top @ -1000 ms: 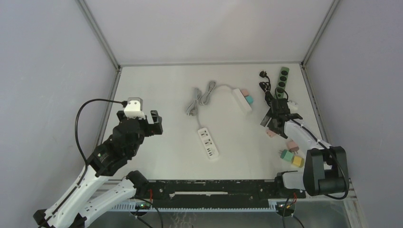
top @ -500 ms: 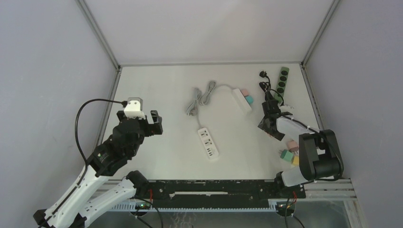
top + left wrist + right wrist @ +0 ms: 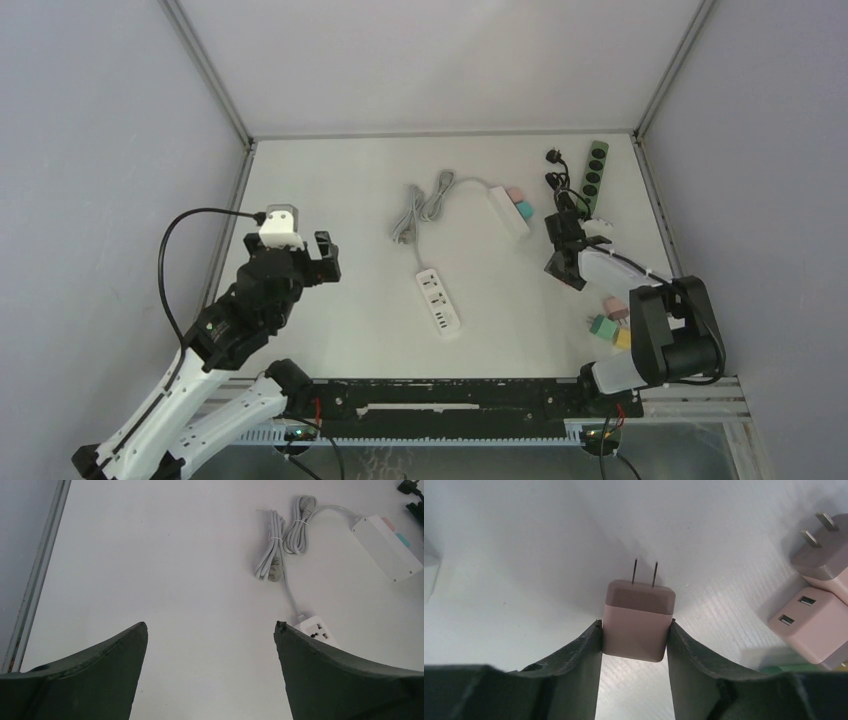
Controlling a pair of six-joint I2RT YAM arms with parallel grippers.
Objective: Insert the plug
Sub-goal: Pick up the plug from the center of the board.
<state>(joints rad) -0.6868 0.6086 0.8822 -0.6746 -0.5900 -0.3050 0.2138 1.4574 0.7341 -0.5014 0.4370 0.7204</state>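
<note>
Your pale pink square plastic plug point(image 3: 640, 605) sits between the two dark fingers of the right gripper point(image 3: 635, 625), which are clamped on it. Each finger presses flat against one side of the body. Its two thin metal prongs point(image 3: 644, 571) stick out past the fingertips, away from the wrist. The plug is down at the white table point(image 3: 350, 200), though you cannot tell whether it rests on the surface or sits just off it.

From above, the right gripper covers the plug at the table's right side. It lies between the white power strip carrying a pink and a teal plug point(image 3: 508, 210) and a loose cluster of pink, green and yellow blocks point(image 3: 612, 322) nearer the arm bases. In the right wrist view, two more pink blocks point(image 3: 809, 625) lie to the right of the held plug, apart from it.

The green multi-socket strip point(image 3: 595, 172) and its coiled black cord point(image 3: 558, 184) lie beyond the gripper, towards the far right corner. A second white power strip point(image 3: 438, 301) lies mid-table, with its pale bundled cord point(image 3: 420, 210) farther back.

Your left gripper point(image 3: 210, 625) hangs over the left half of the table, its fingers spread wide apart and bare table showing between them.
</note>
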